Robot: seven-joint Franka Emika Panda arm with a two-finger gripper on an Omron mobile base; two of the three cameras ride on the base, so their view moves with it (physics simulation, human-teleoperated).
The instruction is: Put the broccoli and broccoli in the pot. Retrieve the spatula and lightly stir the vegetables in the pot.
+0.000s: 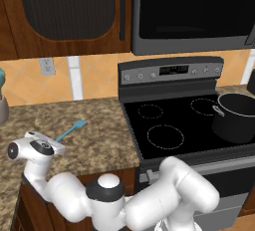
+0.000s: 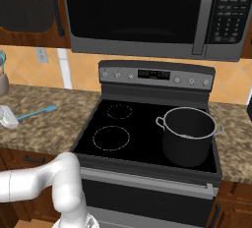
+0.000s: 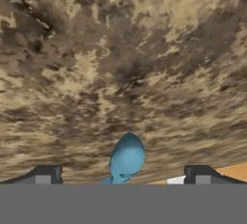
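The light-blue spatula [image 1: 72, 129] lies flat on the granite counter left of the stove, blade end toward the wall. My gripper [image 1: 50, 145] hovers over its near handle end. In the hand view the spatula's rounded blue end [image 3: 127, 158] shows low between the two dark fingertips, and the gripper [image 3: 123, 175] is open with nothing held. From the right base view, the hand [image 2: 6, 116] sits at the left edge beside the spatula [image 2: 37, 113]. The dark pot [image 2: 189, 136] stands on the stove's front right burner [image 1: 235, 118]. The broccoli is out of view.
A black glass cooktop [image 2: 113, 124] with a control panel fills the middle, and a microwave [image 2: 147, 11] hangs above it. A grey jar [image 1: 3, 108] stands at the counter's far left. The counter's front edge [image 1: 99, 168] runs just below my hand.
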